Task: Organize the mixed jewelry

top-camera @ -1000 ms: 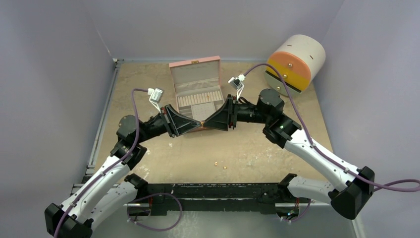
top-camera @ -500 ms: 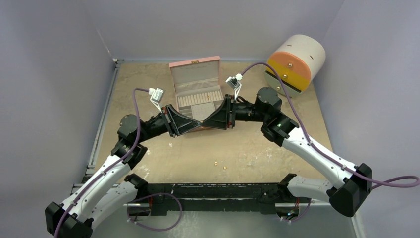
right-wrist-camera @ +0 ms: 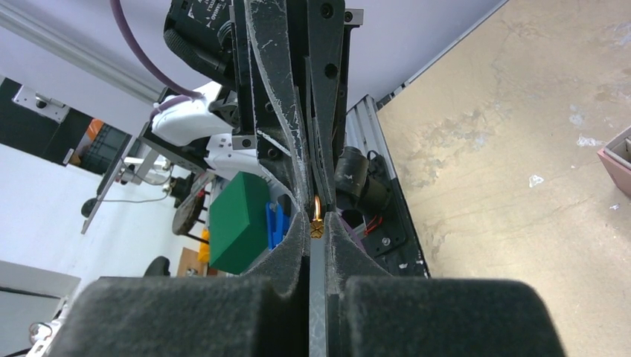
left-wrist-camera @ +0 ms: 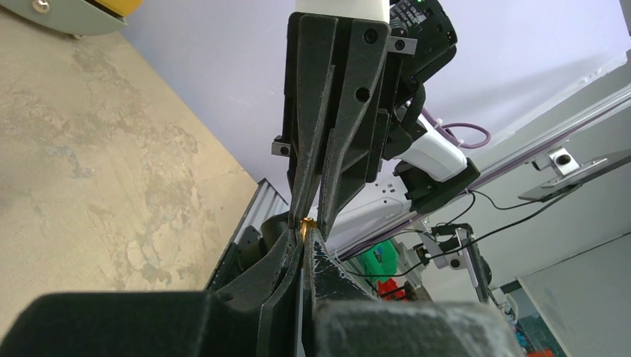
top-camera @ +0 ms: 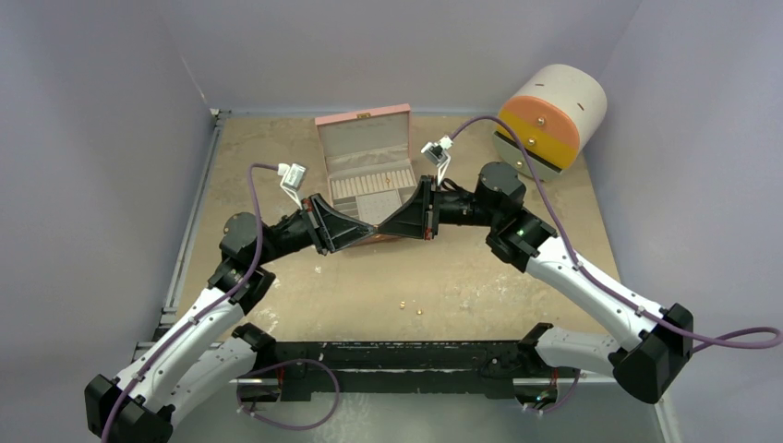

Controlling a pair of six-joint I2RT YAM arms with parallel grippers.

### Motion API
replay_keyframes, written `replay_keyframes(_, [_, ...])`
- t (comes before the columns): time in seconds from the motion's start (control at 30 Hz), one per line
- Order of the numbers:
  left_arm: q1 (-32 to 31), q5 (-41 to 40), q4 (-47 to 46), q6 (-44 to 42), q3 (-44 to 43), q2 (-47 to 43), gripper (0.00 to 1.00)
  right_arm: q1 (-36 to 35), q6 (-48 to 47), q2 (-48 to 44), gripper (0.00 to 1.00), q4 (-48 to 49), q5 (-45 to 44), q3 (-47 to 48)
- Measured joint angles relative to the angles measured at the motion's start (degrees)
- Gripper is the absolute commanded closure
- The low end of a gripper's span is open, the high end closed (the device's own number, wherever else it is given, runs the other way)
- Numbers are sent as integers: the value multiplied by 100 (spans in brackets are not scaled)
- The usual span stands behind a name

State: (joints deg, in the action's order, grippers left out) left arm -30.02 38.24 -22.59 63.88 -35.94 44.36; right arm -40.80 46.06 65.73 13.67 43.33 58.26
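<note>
My left gripper (top-camera: 370, 232) and right gripper (top-camera: 383, 230) meet tip to tip high above the table, near the front of the open pink box (top-camera: 365, 148). A tiny gold piece (left-wrist-camera: 306, 224) sits between both pairs of fingertips. In the right wrist view this gold piece (right-wrist-camera: 316, 224) shows a clover-shaped head pinched between my right fingertips (right-wrist-camera: 333, 227), and a thin curved part runs up between the left fingers (right-wrist-camera: 298, 171). Both grippers look shut on it. Two more tiny gold pieces (top-camera: 403, 303) (top-camera: 418, 312) lie on the table in front.
The pink box stands open at the back centre, its ring rolls (top-camera: 374, 183) showing. A large cylinder with an orange and yellow face (top-camera: 551, 118) lies at the back right. Grey walls close in the table (top-camera: 517, 277) on the left, back and right.
The right gripper has closed its fingers. The left arm has hardly moved.
</note>
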Motion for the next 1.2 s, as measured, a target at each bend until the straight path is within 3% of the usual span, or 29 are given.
replay_keyframes(0.1, [2,-9,61,-7,-7,0,87,4,0,20,100,-2,-2,2])
replay_keyframes(0.2, [2,-66,208,-103,-37,-7,63,4,4,33,100,-2,-4,2])
replay_keyframes(0.37, [4,-376,914,-433,-210,-94,46,4,-22,31,100,-103,-52,109])
replay_keyframes(0.8, [2,-2474,3783,-1878,-1123,-979,40,4,-1174,688,100,-1700,-1182,1222])
replay_keyframes(1.2, [2,-4266,5471,-2717,-1410,-1473,39,4,-2568,2557,100,-3134,-3397,2498])
